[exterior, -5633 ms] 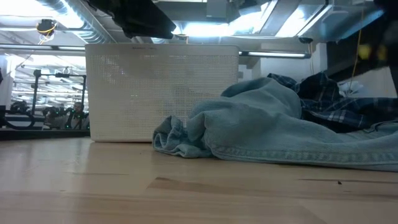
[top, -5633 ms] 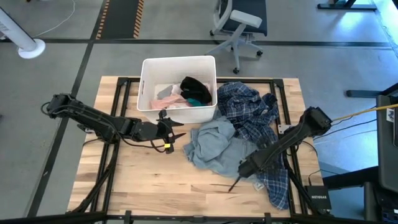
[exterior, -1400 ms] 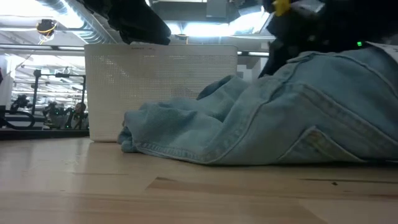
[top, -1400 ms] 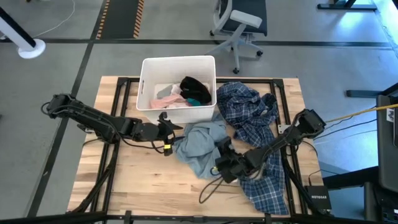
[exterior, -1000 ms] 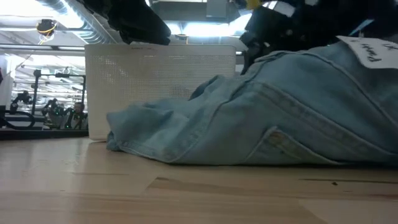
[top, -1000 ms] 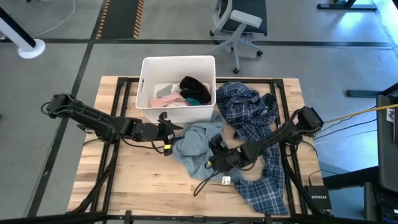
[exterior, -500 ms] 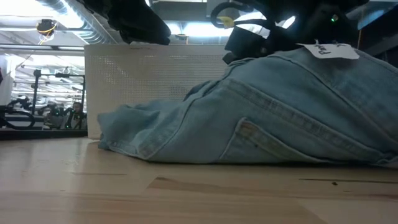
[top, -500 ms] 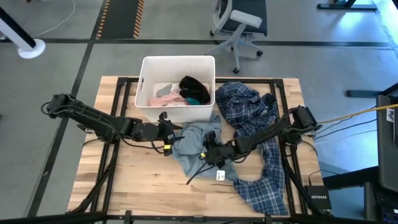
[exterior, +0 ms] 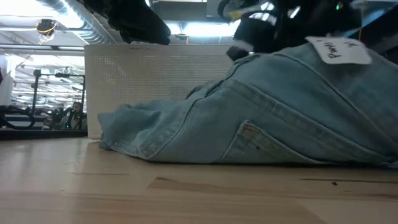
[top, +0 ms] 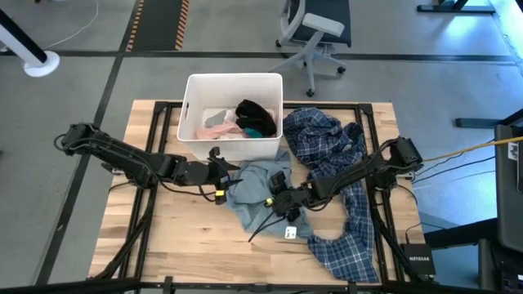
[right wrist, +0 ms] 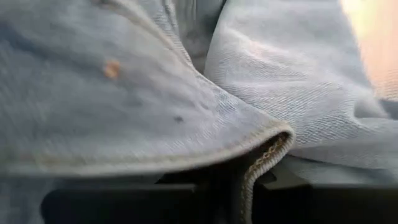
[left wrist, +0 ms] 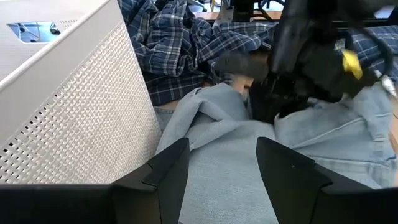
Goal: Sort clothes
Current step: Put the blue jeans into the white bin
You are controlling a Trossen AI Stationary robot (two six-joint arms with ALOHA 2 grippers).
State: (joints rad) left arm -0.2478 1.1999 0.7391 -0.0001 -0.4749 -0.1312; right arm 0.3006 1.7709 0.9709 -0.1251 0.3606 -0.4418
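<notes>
**Right pincer clamped into the grey-blue jeans, left pincer waiting wide**

The right pincer (top: 280, 196) sits low over the middle of the bench (top: 188, 245), its fingers drawn together with a hemmed fold of the grey-blue jeans (top: 255, 189) bunched between them; from its own wrist the view is filled with that cloth, stitched edge and all. A white tag (exterior: 337, 48) stands up from the heap where the cloth is gathered. The jeans lie rumpled just in front of the white bin (top: 233, 118), their near edge spread flat on the wood.

The left pincer (top: 225, 174) hangs beside the bin's front wall, at the left edge of the same garment, its two fingers (left wrist: 166, 171) standing well apart with nothing between them.

The plaid shirt (top: 331, 155) sprawls to the right of the bin, running down under the right arm toward the bench's front right corner. Inside the bin lie a pink piece (top: 214, 132), a teal piece (top: 256, 132) and a dark piece (top: 255, 113).
</notes>
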